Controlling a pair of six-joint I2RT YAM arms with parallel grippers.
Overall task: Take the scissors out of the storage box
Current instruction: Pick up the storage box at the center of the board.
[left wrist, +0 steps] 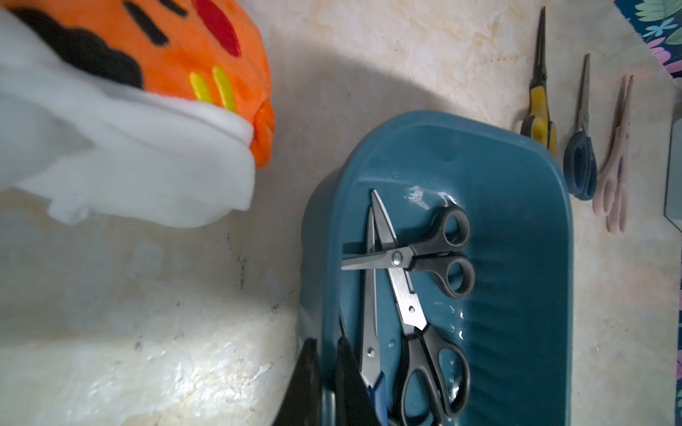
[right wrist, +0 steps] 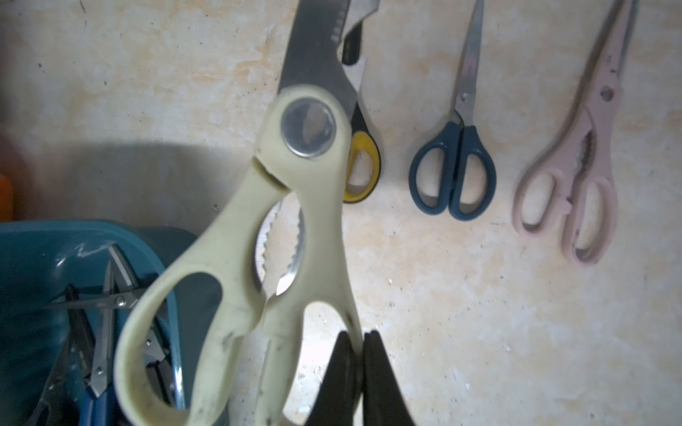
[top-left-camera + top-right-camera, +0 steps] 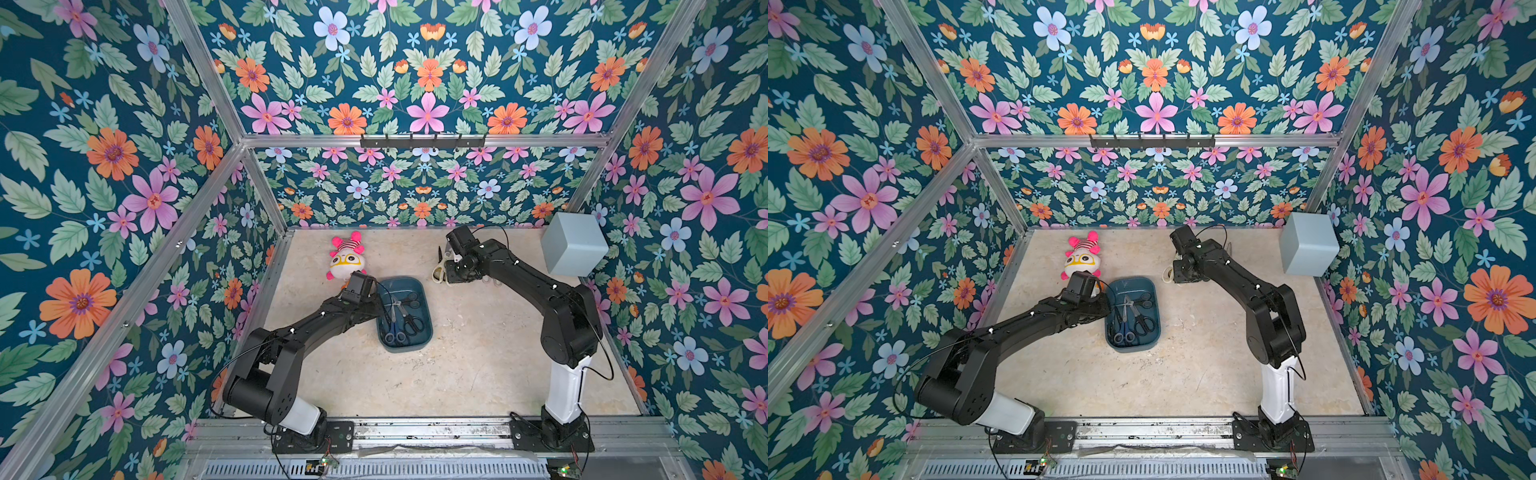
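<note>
Your storage box (image 3: pixel 401 286) sits on the table (image 3: pixel 478 365) just left of centre in both top views, below and to the right of the plush toy (image 3: pixel 348 257). Your left gripper (image 1: pixel 327 354) is at the box's left wall. In the left wrist view its jaws are pressed in with that wall between them, one finger (image 1: pixel 306 383) outside the box and the other inside. Three pairs lie in plain sight in the box: a small black pair (image 1: pixel 424 254) lies across the blades of a large black pair (image 1: pixel 424 350) and a blue-handled pair (image 1: pixel 371 354). The right wrist view hints at more metal beneath them, too blurred for you to sort. Your right gripper (image 2: pixel 358 343) is up and to the right of the box in the top views, its jaws pinching one handle loop of the cream scissors (image 2: pixel 258 239). You cannot tell whether that pair touches the table. Beyond it, three pairs lie side by side on the table, apart from one another: a yellow-black pair (image 2: pixel 363 166), a navy pair (image 2: pixel 454 177) and a pale pink pair (image 2: pixel 568 191). A pale grey-blue cube (image 3: pixel 573 245) is at the table's far right corner.
</note>
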